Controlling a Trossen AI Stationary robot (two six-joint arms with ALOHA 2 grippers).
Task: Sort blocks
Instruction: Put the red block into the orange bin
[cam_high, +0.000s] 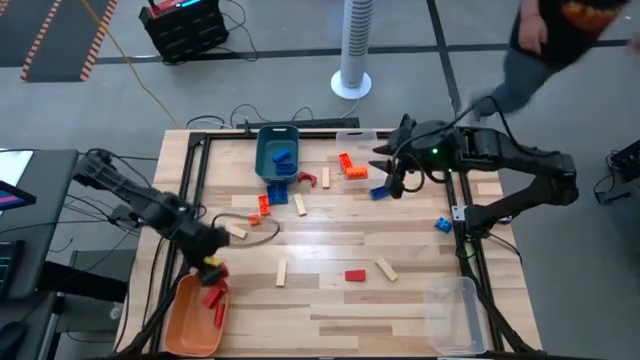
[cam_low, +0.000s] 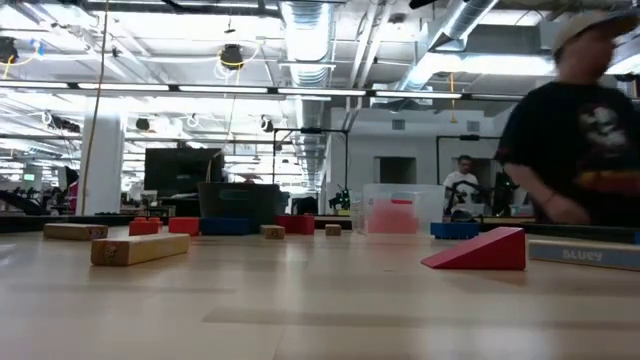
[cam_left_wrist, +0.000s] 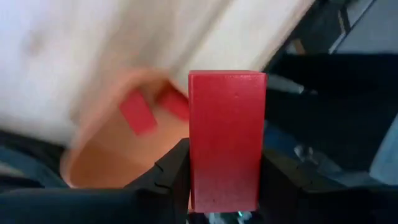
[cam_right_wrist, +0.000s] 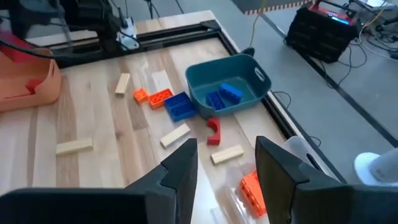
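My left gripper (cam_left_wrist: 225, 186) is shut on a red brick (cam_left_wrist: 227, 130) above the near-left corner of the table, over the far end of the orange bin (cam_high: 190, 322). Two red blocks (cam_high: 214, 300) lie in that bin. My right gripper (cam_right_wrist: 227, 165) stands open and holds nothing, high above the far middle of the table (cam_high: 392, 183). Below and beyond it are the teal bin (cam_right_wrist: 227, 87) with blue blocks (cam_right_wrist: 222, 96), a red arch (cam_right_wrist: 214, 130), orange blocks (cam_right_wrist: 152, 96) and wooden blocks (cam_right_wrist: 175, 135). More blocks lie on the table top: a red one (cam_high: 355, 275) and wooden ones (cam_high: 282, 273). My left gripper pinches the red brick by its two long side faces (cam_left_wrist: 198, 177), one finger on each side. The brick lies along the fingers, and its free end (cam_left_wrist: 227, 78) sticks out past their tips. The fingers slant downward. The brick hangs clear above the orange bin.
A clear bin (cam_high: 356, 140) stands at the far edge beside the teal bin, another clear bin (cam_high: 456, 312) at the near right. A blue block (cam_high: 443, 225) lies by the right rail. A person (cam_high: 550, 40) moves beyond the far right corner. A cable (cam_high: 245, 222) loops on the left part.
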